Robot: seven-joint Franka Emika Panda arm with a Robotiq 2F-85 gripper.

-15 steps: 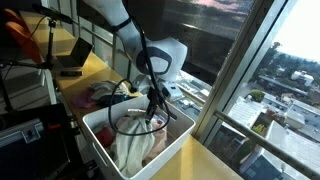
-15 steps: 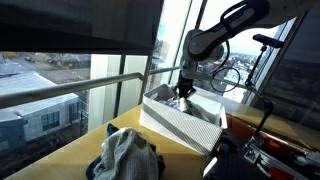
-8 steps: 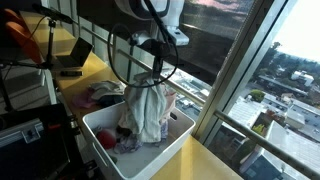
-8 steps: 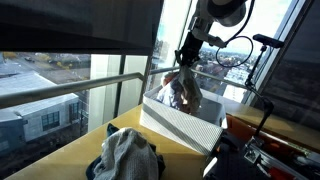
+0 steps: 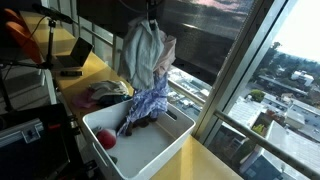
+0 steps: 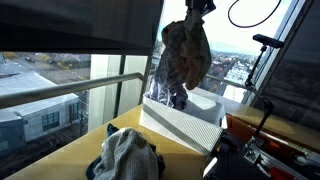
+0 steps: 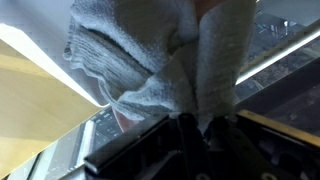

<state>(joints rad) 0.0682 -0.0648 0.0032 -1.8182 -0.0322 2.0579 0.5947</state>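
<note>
My gripper [image 5: 152,14] is raised high above the white bin [image 5: 170,146] and is shut on a bundle of cloth [image 5: 143,55]: a grey-white towel with a blue patterned piece [image 5: 147,103] hanging from it, whose lower end still reaches into the bin. The bundle also hangs below the gripper [image 6: 199,8] in an exterior view [image 6: 184,55]. In the wrist view the grey towel [image 7: 150,60] fills the frame right at the jaws [image 7: 195,125]. A red object [image 5: 106,139] lies in the bin's near corner.
A heap of pink and mixed clothes [image 5: 100,96] lies on the yellow table beside the bin. Grey cloth lies in the same heap. A window with railing is close behind. Equipment and a laptop [image 5: 72,55] stand at the side.
The gripper has risen from inside the bin to high above it, pulling the cloth bundle up and mostly out of the bin.
</note>
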